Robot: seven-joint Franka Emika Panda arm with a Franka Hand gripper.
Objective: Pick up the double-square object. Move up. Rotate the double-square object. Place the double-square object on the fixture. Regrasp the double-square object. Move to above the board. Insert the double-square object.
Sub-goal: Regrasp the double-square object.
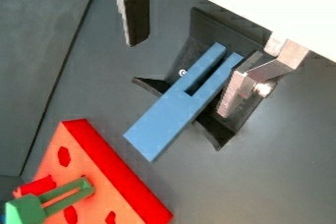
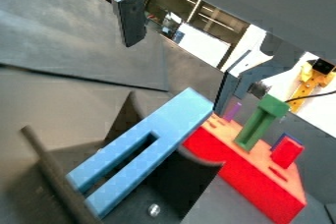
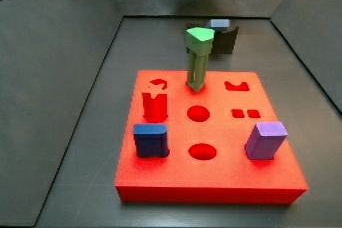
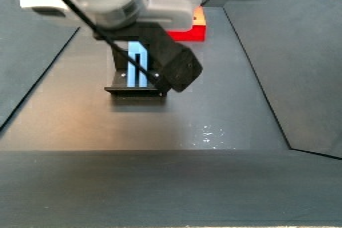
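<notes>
I see the gripper [image 1: 197, 31] above the fixture [image 1: 226, 130], jaws spread and empty; the double-square object [image 1: 180, 106] leans tilted on it. A misaligned regrasp could push it off.

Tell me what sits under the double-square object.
The double-square object leans on the dark fixture, released. The open hand hovers around it. The fixture's base plate beneath it is mostly covered.

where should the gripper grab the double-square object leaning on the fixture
Probably the upper half of the double-square object, fingers on its two long side faces. It leans tilted on the fixture, its upper end near the board. The gripper hangs open astride it, so descend from above.
</notes>
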